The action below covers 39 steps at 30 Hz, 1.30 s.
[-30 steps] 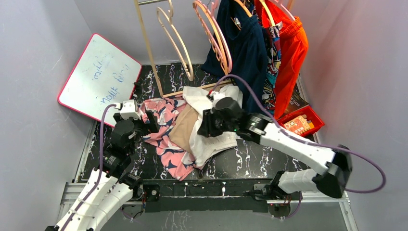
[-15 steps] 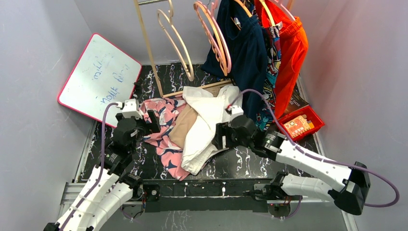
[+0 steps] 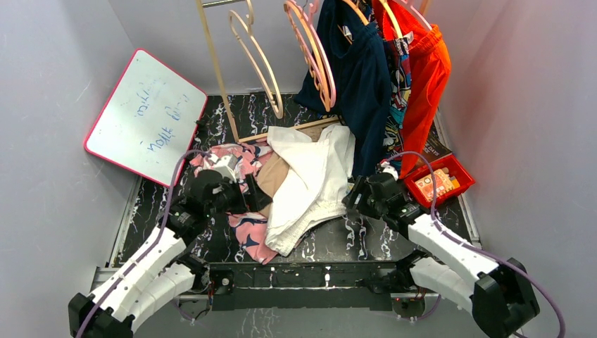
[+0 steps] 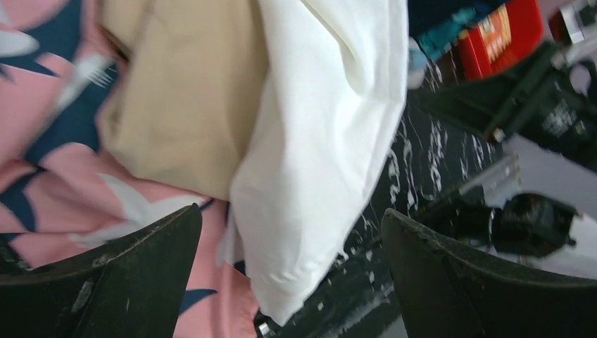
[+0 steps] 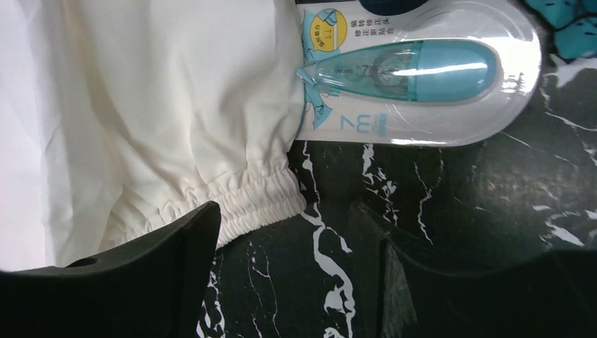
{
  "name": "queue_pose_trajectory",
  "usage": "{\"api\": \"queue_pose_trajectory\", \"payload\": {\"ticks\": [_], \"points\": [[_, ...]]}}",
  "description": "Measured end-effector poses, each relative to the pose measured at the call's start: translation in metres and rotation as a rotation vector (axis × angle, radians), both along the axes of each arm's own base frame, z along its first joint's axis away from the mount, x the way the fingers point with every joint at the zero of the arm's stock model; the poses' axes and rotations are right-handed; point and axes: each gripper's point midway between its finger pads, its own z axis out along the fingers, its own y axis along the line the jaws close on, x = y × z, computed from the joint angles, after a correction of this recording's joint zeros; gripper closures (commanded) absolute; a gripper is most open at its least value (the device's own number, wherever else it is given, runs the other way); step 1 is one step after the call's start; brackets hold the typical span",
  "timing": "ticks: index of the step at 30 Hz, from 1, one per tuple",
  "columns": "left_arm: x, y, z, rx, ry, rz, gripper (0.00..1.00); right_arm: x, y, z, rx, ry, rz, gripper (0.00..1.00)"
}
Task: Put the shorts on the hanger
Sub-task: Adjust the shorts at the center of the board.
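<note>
Surface: black white-veined tabletop (image 3: 366,232), enclosed by pale grey walls, with a garment rack at the far edge.

The shorts (image 3: 310,183): white, lying spread flat mid-table, long axis running near to far. Their left edge overlaps tan shorts (image 3: 271,179), which in turn lie on a pink navy-patterned garment (image 3: 243,158). Gathered elastic edge visible in the right wrist view, resting on the tabletop.

The hanger (image 3: 267,70): pale beige, hanging bare on the rack, well apart from the shorts.

Right gripper (image 3: 355,197): jaws apart, nothing between them, low over the tabletop just beside the shorts' right edge. A blister-packed teal correction tape (image 5: 415,70) lies ahead, partly under the fabric.

Left gripper (image 3: 253,197): jaws at full spread, empty, above the pink garment, facing the shorts.

Periphery: whiteboard (image 3: 144,116) far left; red box (image 3: 440,179) right; navy garment (image 3: 355,70) and orange garment (image 3: 426,77) on the rack.
</note>
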Motion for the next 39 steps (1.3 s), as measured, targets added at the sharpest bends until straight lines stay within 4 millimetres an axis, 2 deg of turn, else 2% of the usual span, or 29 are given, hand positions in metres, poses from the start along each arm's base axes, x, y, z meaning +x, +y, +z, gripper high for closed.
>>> {"api": "queue_pose_trajectory", "payload": {"ticks": [5,8,11,13,15,18,21,24,31,39], "points": [[-0.038,-0.036,-0.013,-0.019,0.042,-0.167,0.02,0.008,0.015,-0.013,0.058,0.045,0.033,0.25],[-0.052,-0.051,-0.025,0.01,0.072,-0.23,0.02,0.009,0.02,-0.014,0.078,0.044,0.051,0.25],[-0.065,-0.066,-0.051,0.096,0.123,-0.284,0.02,0.007,0.02,-0.014,0.091,0.035,0.058,0.25],[-0.074,-0.07,-0.07,0.161,0.164,-0.304,0.05,0.005,0.02,-0.01,0.096,0.023,0.062,0.25],[-0.077,-0.069,-0.082,0.203,0.188,-0.298,0.17,0.005,0.02,-0.005,0.105,0.003,0.064,0.25],[-0.074,-0.064,-0.09,0.241,0.202,-0.257,0.55,0.004,0.018,0.0,0.117,-0.02,0.064,0.26],[-0.07,-0.058,-0.091,0.258,0.197,-0.215,0.85,0.001,0.015,-0.005,0.115,-0.014,0.06,0.28],[-0.063,-0.05,-0.081,0.251,0.156,-0.162,1.0,-0.001,0.013,-0.013,0.105,0.006,0.055,0.32],[-0.047,-0.031,-0.048,0.236,0.044,-0.045,1.0,0.005,0.023,-0.019,0.139,0.026,0.065,0.38],[-0.044,-0.017,-0.054,0.292,0.051,0.012,1.0,0.001,0.032,-0.035,0.166,0.075,0.085,0.4]]}}
